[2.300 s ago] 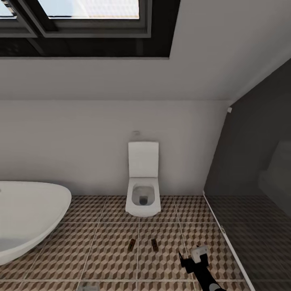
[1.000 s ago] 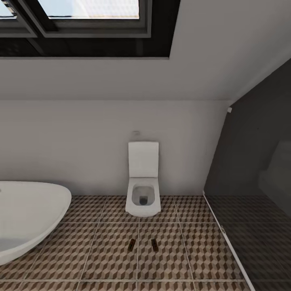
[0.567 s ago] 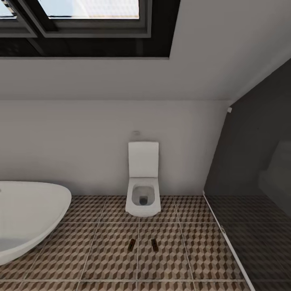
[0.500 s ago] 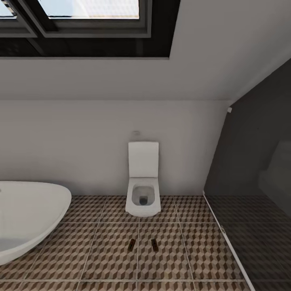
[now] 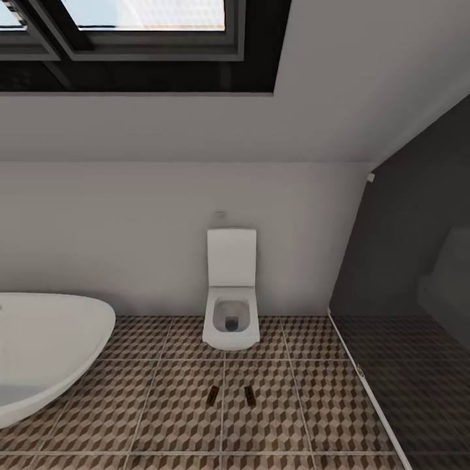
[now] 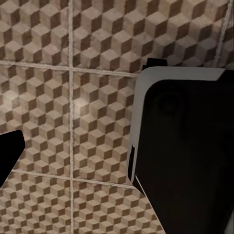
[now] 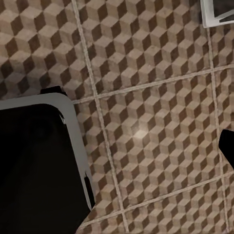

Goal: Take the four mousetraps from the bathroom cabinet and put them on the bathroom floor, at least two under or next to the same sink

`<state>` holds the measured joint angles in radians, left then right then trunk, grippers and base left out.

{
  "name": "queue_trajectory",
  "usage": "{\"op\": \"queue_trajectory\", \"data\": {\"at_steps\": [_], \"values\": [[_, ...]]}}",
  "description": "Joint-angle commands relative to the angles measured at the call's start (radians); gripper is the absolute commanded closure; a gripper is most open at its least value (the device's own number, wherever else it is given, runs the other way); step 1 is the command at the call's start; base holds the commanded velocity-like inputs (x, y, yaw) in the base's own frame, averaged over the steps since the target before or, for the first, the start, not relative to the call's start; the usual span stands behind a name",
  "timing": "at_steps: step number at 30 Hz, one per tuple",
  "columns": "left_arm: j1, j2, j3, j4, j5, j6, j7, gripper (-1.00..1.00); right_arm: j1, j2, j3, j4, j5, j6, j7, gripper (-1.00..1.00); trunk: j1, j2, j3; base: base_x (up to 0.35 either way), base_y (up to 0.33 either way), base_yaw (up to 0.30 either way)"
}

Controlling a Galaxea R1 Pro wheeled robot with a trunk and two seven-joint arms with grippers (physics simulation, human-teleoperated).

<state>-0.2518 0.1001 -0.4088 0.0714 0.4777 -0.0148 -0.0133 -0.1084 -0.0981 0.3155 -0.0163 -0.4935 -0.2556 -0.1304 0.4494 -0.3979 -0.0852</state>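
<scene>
Mousetraps on bathroom floor

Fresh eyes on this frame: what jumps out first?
The white toilet stands against the far wall at centre, with two mousetraps lying side by side but apart on the cube-patterned bathroom floor in front of it. An oval bathtub is at the left, under a dark-framed skylight.

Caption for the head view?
Two mousetraps lie on the cube-patterned bathroom floor before a white toilet.
</scene>
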Motion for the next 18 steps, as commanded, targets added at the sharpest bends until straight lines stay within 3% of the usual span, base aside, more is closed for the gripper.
{"op": "queue_trajectory", "data": {"at_steps": [1,14,18], "values": [[-0.001,-0.001,-0.008,0.002,0.009,-0.001,-0.002,-1.00,0.000,0.005,0.008,-0.001,-0.008,-0.001,-0.003,-1.00,0.001,-0.002,-0.002,0.000,0.000,0.000],[-0.001,-0.016,-0.007,0.000,0.009,0.005,0.005,-1.00,0.001,0.087,0.008,-0.003,-0.008,0.000,-0.005,-1.00,0.001,-0.002,-0.002,0.000,0.000,0.000],[-0.001,-0.023,-0.007,0.001,0.010,0.007,0.014,-1.00,0.001,0.096,0.008,-0.002,-0.008,0.003,-0.005,-1.00,0.001,-0.002,-0.002,0.000,0.000,0.000]]}}
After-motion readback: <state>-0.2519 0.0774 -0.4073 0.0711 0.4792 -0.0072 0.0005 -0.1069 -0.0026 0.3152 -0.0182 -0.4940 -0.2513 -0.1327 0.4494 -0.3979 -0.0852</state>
